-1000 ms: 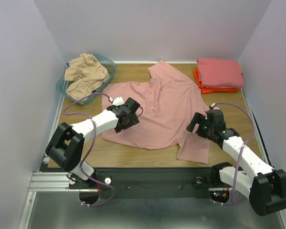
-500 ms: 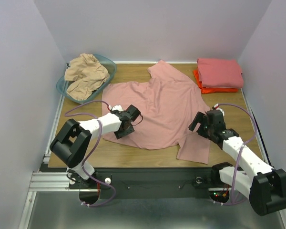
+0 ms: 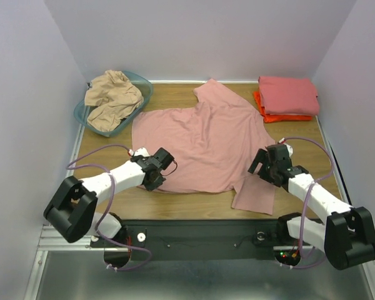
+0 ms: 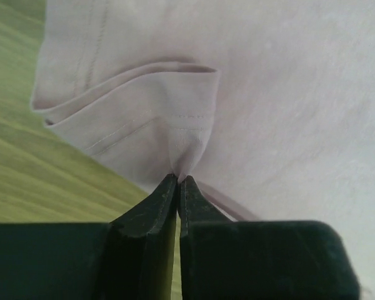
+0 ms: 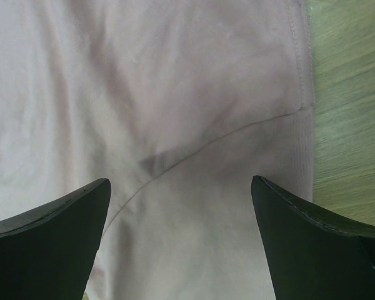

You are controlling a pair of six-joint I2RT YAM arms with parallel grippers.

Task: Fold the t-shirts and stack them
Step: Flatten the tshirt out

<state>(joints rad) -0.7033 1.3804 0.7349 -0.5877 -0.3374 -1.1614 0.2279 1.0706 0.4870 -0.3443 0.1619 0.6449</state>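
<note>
A dusty pink t-shirt (image 3: 206,137) lies spread over the middle of the table. My left gripper (image 3: 156,176) is at its near-left hem corner. In the left wrist view the left gripper (image 4: 178,179) is shut on a small pinched fold of that pink t-shirt (image 4: 287,94). My right gripper (image 3: 260,164) hovers over the shirt's right sleeve. There the right gripper (image 5: 180,182) stands open wide above the sleeve seam of the pink fabric (image 5: 175,81). A folded coral t-shirt (image 3: 288,94) rests on a folded orange t-shirt (image 3: 269,116) at the back right. A crumpled tan t-shirt (image 3: 111,97) fills the basket.
The translucent teal basket (image 3: 144,87) stands at the back left corner. White walls close in the table on three sides. Bare wood (image 3: 194,203) shows along the near edge, and the pink sleeve (image 3: 255,199) reaches almost to that edge.
My left gripper slid toward the near left, onto the pink shirt's hem corner, and closed on it. The shirt's left part now lies flatter. The right gripper barely shifted.
</note>
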